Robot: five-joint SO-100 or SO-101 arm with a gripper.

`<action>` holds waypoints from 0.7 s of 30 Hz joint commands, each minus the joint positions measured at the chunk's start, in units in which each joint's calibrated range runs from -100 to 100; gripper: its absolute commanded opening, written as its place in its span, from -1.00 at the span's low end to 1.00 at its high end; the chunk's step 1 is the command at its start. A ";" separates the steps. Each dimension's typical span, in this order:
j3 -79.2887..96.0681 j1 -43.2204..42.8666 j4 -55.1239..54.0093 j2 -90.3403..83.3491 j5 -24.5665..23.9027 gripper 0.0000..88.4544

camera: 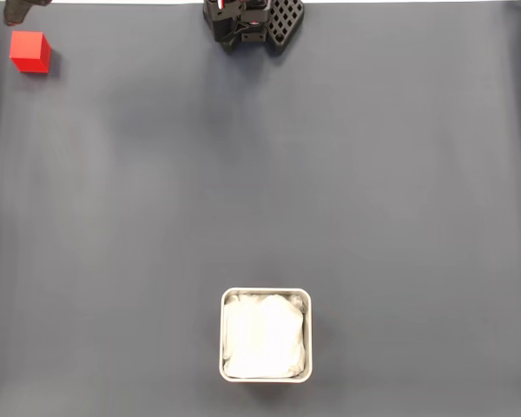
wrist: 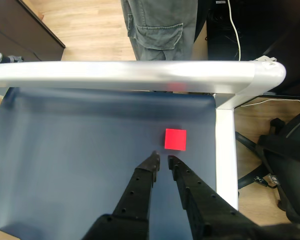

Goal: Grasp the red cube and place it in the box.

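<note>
Claw [wrist: 162, 161]: two black fingers nearly together, nothing between them, hanging over the dark bench [wrist: 80, 165] just short and left of the red cube [wrist: 175, 139] in the wrist view. Red cube [camera: 29, 52]: far left corner in the fixed view, well apart from the box [camera: 266, 294], which sits near centre with white lining. Handling, judged: light, rigid, matte; grip two opposite flat sides. Obscured: arm base [camera: 252, 22] cut off at the far edge; a person's trousers [wrist: 160, 25] beyond the bench rail [wrist: 140, 75].
</note>
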 commanded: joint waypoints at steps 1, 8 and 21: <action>-0.01 1.53 -1.89 0.29 0.63 -0.90; 2.45 3.09 -4.59 0.98 1.22 -0.82; 7.65 4.93 -9.67 1.50 1.81 -0.67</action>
